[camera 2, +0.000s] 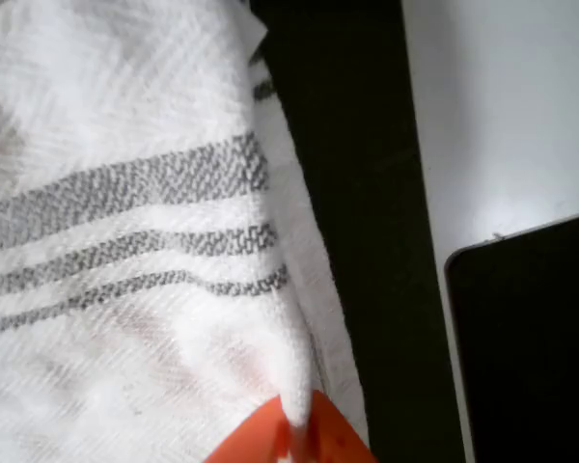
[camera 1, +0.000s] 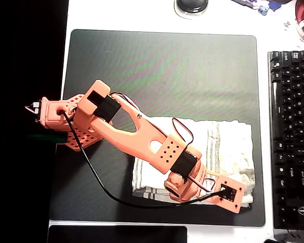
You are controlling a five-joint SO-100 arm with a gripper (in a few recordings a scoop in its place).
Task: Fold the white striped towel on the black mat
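An orange robot hand point(camera 2: 294, 429) pinches the near edge of the white striped towel point(camera 1: 218, 147), which lies on the black mat point(camera 1: 162, 66) toward the keyboard point(camera 1: 291, 136). The thin fold of cloth could slip free if lifted quickly.

Orange arm point(camera 1: 142, 139) reaches low, jaws pinched together.

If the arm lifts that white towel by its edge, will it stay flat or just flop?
Probably flop: the white striped towel looks like soft woven cloth, already draped in rumpled layers on the black mat. It seems light, since the gripper pinches up a fold of its edge.
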